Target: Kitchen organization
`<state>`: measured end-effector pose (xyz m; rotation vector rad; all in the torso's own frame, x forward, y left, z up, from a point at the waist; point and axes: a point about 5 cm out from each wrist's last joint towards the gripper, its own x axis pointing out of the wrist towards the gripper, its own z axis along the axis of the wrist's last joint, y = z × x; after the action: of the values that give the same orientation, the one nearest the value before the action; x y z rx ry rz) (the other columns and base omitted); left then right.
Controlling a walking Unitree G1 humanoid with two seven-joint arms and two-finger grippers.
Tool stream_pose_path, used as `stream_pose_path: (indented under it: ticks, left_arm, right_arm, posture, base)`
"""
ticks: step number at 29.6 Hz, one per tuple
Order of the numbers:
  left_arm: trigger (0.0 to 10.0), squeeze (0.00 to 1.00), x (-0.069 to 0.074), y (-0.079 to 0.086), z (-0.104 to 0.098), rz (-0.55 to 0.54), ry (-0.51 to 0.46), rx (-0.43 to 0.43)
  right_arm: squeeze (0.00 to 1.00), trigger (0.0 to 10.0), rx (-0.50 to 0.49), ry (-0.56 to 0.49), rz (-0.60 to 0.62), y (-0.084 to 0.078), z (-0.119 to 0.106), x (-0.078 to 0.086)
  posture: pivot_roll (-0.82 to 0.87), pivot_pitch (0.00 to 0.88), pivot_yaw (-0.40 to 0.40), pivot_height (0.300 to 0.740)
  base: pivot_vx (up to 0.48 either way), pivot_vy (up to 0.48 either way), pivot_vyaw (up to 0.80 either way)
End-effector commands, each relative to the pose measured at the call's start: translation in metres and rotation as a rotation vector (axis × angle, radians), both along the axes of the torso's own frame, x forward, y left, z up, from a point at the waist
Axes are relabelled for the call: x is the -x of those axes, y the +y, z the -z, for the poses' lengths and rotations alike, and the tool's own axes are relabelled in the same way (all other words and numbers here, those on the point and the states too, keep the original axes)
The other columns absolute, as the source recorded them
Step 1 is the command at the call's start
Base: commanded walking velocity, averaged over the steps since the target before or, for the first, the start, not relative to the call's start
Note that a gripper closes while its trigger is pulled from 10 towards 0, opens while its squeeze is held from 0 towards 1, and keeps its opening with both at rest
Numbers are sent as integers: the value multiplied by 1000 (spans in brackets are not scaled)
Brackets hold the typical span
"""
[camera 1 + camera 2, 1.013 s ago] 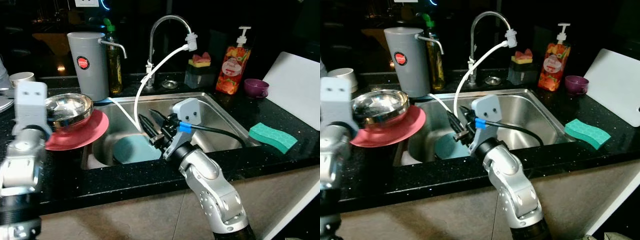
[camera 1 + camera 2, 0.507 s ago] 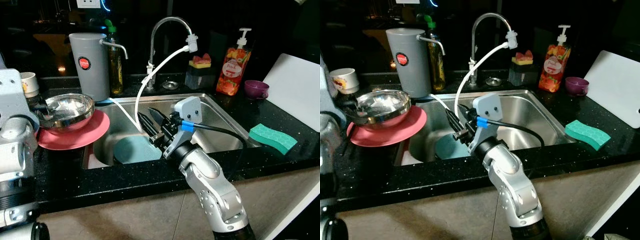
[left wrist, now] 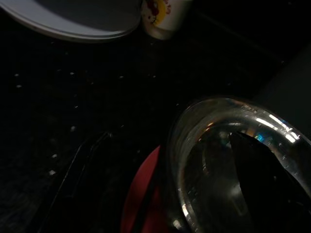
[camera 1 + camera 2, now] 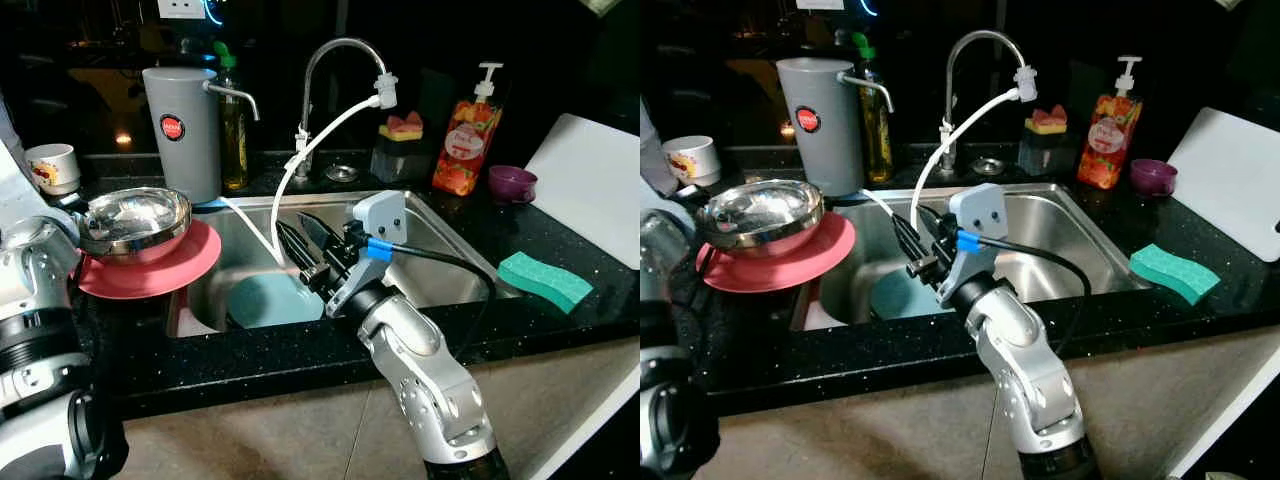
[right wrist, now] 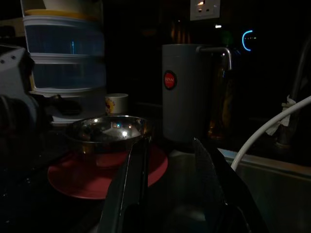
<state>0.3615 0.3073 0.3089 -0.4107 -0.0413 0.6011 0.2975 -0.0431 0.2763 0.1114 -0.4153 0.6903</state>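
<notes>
The right gripper (image 4: 302,247) hung over the sink (image 4: 440,262), its two black fingers (image 5: 132,187) spread apart with nothing between them. Just below and ahead of it a teal plate (image 4: 270,298) lay in the basin, and a white hose (image 4: 305,165) ran down from the tap (image 4: 335,60) close beside the fingers. Beyond the fingertips, on the counter (image 4: 250,350), a steel bowl (image 4: 137,217) sat on a red plate (image 4: 160,270), with a grey jug (image 4: 182,130) behind. The left gripper (image 3: 165,160) was at the bowl's near rim; one finger seemed to reach inside the bowl and one lay outside, but the wrist view was too dark to tell whether they pinched it. A green sponge (image 4: 545,280) lay well off to the right gripper's far side.
</notes>
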Motion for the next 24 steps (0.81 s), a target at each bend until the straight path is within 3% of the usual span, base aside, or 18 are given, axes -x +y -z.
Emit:
stream_pose_path:
  ticks: [1,10,18,19,20,21,22,23,24]
  left_arm:
    - [10000,0,0,4,-7,-20,-19,-6]
    - [10000,0,-12,7,1,18,48,69]
    - [10000,0,-15,10,14,10,129,97]
    - [8078,0,-15,11,15,8,137,99]
    - [8078,0,-15,12,16,6,141,100]
    - [4863,0,-15,12,17,4,148,101]
    - [4863,0,-15,12,17,4,148,101]
    - [3922,0,-15,13,19,2,157,105]
    - [3922,0,-15,13,19,2,159,108]
  right_arm:
    - [0,10000,-11,-4,-3,-1,-2,0]
    - [0,10000,-34,7,13,-4,-1,-1]
    - [0,10000,-42,5,14,-4,-2,-1]
    - [0,10000,-45,5,15,-5,-2,-1]
    - [0,10000,-46,5,15,-5,-2,-1]
    - [0,10000,-47,5,15,-4,-2,-1]
    - [0,10000,-47,5,15,-4,-2,-1]
    - [0,10000,-48,4,16,-4,-2,-1]
    - [0,10000,-49,4,16,-5,-2,-1]
  posture:
    - [131,54,-50,740]
    - [134,55,-40,740]
    - [138,55,-41,740]
    - [140,55,-40,740]
    - [140,55,-40,740]
    - [140,55,-40,740]
    - [140,55,-40,740]
    - [140,55,-40,740]
    - [140,55,-40,740]
  base:
    - [0,0,0]
    - [0,0,0]
    - [0,0,0]
    - [0,0,0]
    - [0,0,0]
    - [0,0,0]
    - [0,0,0]
    - [0,0,0]
    - [0,0,0]
